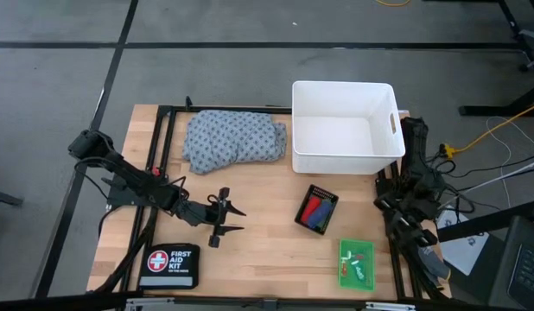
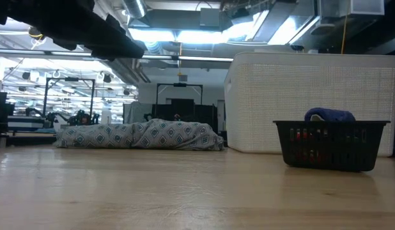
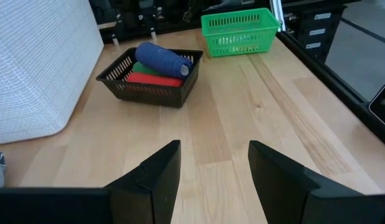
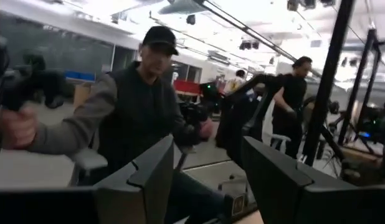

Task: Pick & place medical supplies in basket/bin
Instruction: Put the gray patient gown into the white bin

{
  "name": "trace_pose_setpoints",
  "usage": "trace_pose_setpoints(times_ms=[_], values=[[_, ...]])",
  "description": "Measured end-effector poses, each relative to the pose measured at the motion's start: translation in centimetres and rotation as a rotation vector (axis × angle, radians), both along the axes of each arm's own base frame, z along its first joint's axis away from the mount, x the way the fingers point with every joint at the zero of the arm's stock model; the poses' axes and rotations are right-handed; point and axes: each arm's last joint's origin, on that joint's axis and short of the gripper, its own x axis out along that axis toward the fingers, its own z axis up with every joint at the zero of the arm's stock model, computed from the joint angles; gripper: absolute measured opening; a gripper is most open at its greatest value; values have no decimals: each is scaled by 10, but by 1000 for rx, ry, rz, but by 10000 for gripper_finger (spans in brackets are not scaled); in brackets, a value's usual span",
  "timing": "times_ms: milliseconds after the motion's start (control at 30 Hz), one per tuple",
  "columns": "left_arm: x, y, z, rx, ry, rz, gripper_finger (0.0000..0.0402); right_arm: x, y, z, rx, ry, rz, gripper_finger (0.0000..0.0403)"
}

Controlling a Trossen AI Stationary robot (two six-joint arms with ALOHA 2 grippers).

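- Medical supplies sit in several places on the desk: the blue roll, red roll and green roll lie together in the black mesh tray, with the blue one on top of the other two
- Pale packets lie in the green tray, which sits near the desk's front edge, close to the mesh tray and apart from it
- The blue-grey dotted cloth lies bunched on the desk's far side, just beside the white tub and outside it
- The white tub stands at the far right of the desk; its inside shows only bare white floor in the high view
- The left pincer hangs over bare wood in the left half of the desk, its two fingers spread apart with nothing between them, pointing toward the mesh tray
- The right pincer is on the move off the right edge of the desk, fingers apart and empty, facing out into the room
- A black pouch lettered FIRST AID KIT lies at the front left corner of the desk
- Two people show in the room beyond, in the right wrist view
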Motion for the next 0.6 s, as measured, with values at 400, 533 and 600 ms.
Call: trace_pose_setpoints(times_ms=[400,533,600], values=[[0,0,0,0,-5,0,184,-3,14,-30,-295,117,249,190],[0,0,1,8,-8,6,184,-6,17,-30,-289,136,356,190],[0,1,1,12,-11,14,184,-6,17,-30,-290,137,359,190]])
